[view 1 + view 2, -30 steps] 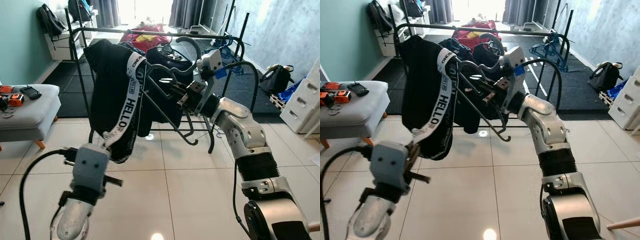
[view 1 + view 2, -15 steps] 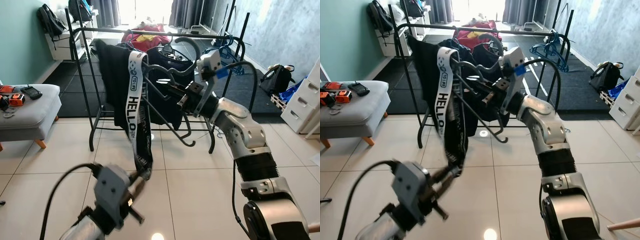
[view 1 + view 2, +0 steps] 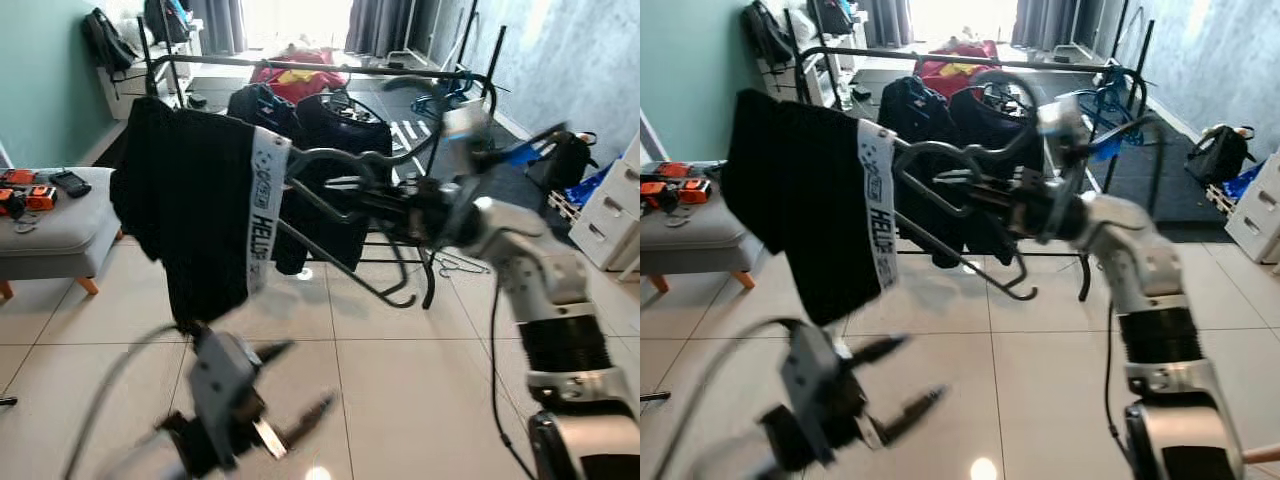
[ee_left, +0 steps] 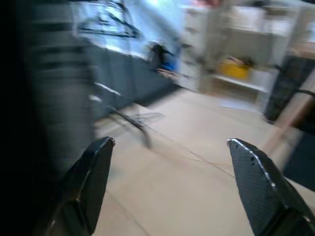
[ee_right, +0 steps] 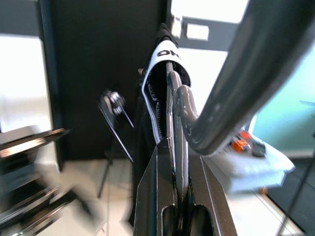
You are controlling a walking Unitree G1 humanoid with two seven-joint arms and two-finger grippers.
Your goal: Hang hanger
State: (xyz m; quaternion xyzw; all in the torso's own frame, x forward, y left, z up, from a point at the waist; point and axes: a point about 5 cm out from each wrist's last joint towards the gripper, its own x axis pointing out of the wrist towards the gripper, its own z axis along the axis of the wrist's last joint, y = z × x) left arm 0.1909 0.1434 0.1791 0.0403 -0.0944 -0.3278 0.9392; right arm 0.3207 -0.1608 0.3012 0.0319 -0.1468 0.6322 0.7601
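Pinching a grey hanger [image 3: 345,190] between its two black fingers, the right gripper [image 3: 432,212] is clamped tight, w/ the thin metal edge of the hanger sandwiched in the narrow slot between the pads, as the right wrist view shows. The hanger is smooth, curved grey stuff, w/ a thick rounded hook bending up past the gripper and a long lower bar sloping down to an upturned end just below the fingers. Out along the hanger, away from the gripper toward the robot's left, hangs a black garment [image 3: 195,215], matte cloth, boxy, w/ a white band [image 3: 263,215] down its near edge carrying dark lettering, "HELLO" readable. Hanger and garment are held in the air, in front of the clothes rack [image 3: 330,68] and not on its rail. The rack is thin black tubing; behind the gripper dark bags or clothes [image 3: 330,125] bulk up around it.

Lower and nearer the camera, the left gripper [image 3: 290,385] is spread wide, fingers apart like a V, holding nothing; blurred. Left wrist view shows both black finger pads [image 4: 88,179] textured, floor between them.

Under both arms: glossy pale tile floor [image 3: 400,370]. Far to the left of the garment, a grey cushioned bench [image 3: 45,230] w/ small orange and black items [image 3: 20,195] on top. Off beyond the right arm, white drawers [image 3: 615,215] and a dark bag [image 3: 560,155].
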